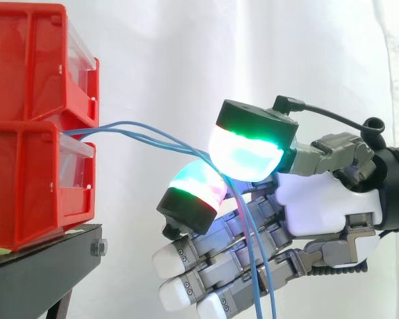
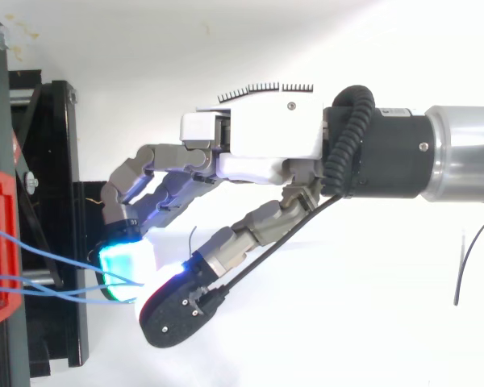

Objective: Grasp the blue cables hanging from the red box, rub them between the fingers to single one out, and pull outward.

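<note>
Thin blue cables [image 1: 146,135] come out of the gap between the two stacked red bins [image 1: 33,126] and run right into my hand [image 1: 319,203]. They pass between the thumb pad [image 1: 247,151], glowing green and cyan, and a fingertip pad [image 1: 196,188] glowing green and pink, which pinch them. Behind the pinch the cables [image 1: 256,266] drop down in front of the other fingers [image 1: 186,286]. From above, the blue cables [image 2: 56,274] fan from the red bin [image 2: 0,242] to the pinching pads [image 2: 129,266], with the hand [image 2: 258,145] coming from the right.
The bins stand on a black stand [image 1: 46,266] at the left, its frame [image 2: 52,201] under the hand's fingertips in the top view. A white curtain is behind. A thin black wire [image 2: 464,266] lies at the right.
</note>
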`<state>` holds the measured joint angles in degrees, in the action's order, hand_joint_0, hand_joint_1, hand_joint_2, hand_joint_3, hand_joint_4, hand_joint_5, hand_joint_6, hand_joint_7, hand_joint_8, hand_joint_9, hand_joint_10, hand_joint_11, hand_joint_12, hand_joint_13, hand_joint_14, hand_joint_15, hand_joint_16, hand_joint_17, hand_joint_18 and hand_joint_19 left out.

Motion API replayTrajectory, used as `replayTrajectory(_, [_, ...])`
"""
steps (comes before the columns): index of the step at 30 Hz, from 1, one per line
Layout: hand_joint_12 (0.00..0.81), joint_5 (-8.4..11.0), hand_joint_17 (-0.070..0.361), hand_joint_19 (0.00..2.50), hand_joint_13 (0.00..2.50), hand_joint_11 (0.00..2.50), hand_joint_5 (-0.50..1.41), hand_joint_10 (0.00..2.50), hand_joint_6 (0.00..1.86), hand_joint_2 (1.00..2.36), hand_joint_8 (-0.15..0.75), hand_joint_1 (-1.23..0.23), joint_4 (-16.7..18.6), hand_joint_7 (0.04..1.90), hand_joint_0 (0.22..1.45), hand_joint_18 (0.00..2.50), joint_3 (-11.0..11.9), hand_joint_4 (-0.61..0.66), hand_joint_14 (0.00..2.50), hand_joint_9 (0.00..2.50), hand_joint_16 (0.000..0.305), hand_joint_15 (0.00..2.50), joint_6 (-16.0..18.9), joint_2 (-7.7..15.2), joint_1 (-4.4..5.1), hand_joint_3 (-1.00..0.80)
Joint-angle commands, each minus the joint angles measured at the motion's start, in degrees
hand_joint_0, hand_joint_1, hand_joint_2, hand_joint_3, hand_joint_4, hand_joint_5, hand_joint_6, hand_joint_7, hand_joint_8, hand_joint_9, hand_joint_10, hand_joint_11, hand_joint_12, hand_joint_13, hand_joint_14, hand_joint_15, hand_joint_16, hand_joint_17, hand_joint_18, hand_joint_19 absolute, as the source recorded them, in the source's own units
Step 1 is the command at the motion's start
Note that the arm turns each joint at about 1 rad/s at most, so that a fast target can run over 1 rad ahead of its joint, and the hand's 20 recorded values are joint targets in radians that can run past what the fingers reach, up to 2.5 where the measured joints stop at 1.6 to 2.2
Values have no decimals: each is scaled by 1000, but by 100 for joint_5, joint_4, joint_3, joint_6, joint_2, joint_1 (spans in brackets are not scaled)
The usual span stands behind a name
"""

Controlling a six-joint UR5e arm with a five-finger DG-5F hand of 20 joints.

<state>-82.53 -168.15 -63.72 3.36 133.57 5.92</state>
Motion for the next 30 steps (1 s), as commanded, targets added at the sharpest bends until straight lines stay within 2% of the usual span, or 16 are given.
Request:
replayTrajectory(1, [349,0,86,188,546,231,-194,7,928,1002,267,-970,-16,995,860,512,0,-5,7,603,38,195,7,2,6,-475])
replayTrajectory(7, [349,0,86,126,558,235,-198,6,933,1000,268,-987,-34,973,803,568,0,36,6,591,38,183,7,-7,-3,-500])
replayTrajectory(12, [348,-9,86,144,563,229,-196,6,937,1000,289,-990,-34,958,664,577,0,103,7,604,38,188,7,2,6,-500])
replayTrajectory(14, [353,-9,87,164,573,229,-190,6,934,1000,311,-962,-34,973,583,580,0,118,7,629,39,200,7,2,-3,-500])
replayTrajectory(20, [380,-9,98,183,615,235,-167,7,920,1000,345,-846,-34,1007,506,625,0,123,7,703,43,207,7,2,-3,-500])
replayTrajectory(23, [380,-9,97,202,621,242,-154,6,909,1000,346,-756,-34,1042,517,626,0,101,7,734,43,205,7,2,6,-500])
replayTrajectory(25, [368,-18,91,222,619,235,-150,7,903,1000,329,-712,-34,1068,570,613,0,83,8,737,41,215,7,-7,6,-500])
replayTrajectory(30, [364,-26,90,235,625,255,-148,7,902,1017,326,-777,-34,1150,634,620,0,49,8,752,40,216,16,2,-3,-253])
